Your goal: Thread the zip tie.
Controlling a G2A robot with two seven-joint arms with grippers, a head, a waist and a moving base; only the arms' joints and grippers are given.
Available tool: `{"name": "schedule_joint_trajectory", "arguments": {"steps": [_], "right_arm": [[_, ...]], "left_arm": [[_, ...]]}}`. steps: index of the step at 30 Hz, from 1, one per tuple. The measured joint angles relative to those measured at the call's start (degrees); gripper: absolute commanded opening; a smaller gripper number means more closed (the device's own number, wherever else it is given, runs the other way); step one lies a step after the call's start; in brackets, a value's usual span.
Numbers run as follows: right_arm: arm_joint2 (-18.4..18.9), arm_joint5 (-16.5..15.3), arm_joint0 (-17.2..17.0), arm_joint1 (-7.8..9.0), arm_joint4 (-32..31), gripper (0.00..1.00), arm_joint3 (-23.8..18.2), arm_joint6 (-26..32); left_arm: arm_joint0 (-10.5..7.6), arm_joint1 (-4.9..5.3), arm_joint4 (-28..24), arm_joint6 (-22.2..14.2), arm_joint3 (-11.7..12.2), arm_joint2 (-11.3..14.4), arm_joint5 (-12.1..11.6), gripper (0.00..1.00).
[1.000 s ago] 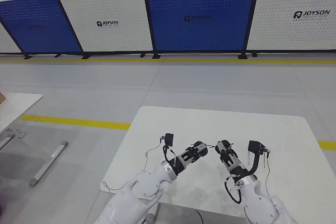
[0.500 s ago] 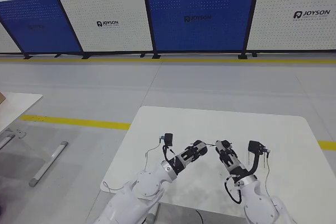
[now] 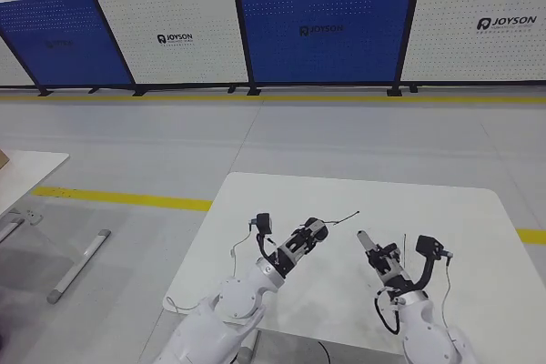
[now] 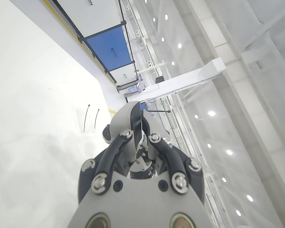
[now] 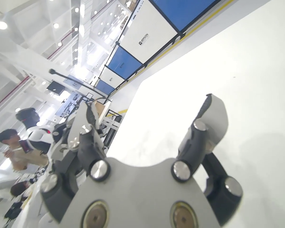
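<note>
Zip tie (image 3: 342,219), thin black strip (knobbed tip)

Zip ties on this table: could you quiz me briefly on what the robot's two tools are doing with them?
1. True or false: the left tool is shut on a zip tie.
2. In the left wrist view, how many spare zip ties lie on the table? A one, B two, C four.
3. Fill in: the right tool is ____ (open or shut).
Key: 1 true; 2 B; 3 open.
</note>
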Motion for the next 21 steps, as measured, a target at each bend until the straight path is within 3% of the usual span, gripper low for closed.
{"name": "schedule_joint_trajectory", "arguments": {"steps": [4,10,15,21], "right_arm": [[0.28,1.85,0.03,-0.03,-0.86,1.00,0.09,-0.63],[0.24,1.75,0.15,0.03,-1.12,1.00,0.26,-0.58],[-0.66,1.97,1.19,0.24,-10.58,1.00,1.83,-1.65],[-0.59,-1.85,3.26,0.87,-16.97,1.00,3.23,3.55]], "left_arm": [[0.04,-0.09,-0.58,0.31,0.06,0.07,0.08,0.00],[0.04,-0.08,-0.55,0.28,0.06,0.07,0.08,0.00],[0.04,-0.17,-0.63,0.35,-0.08,0.11,0.50,0.00],[0.68,-0.07,-2.34,-2.47,-1.37,-0.25,0.84,0.00]]}}
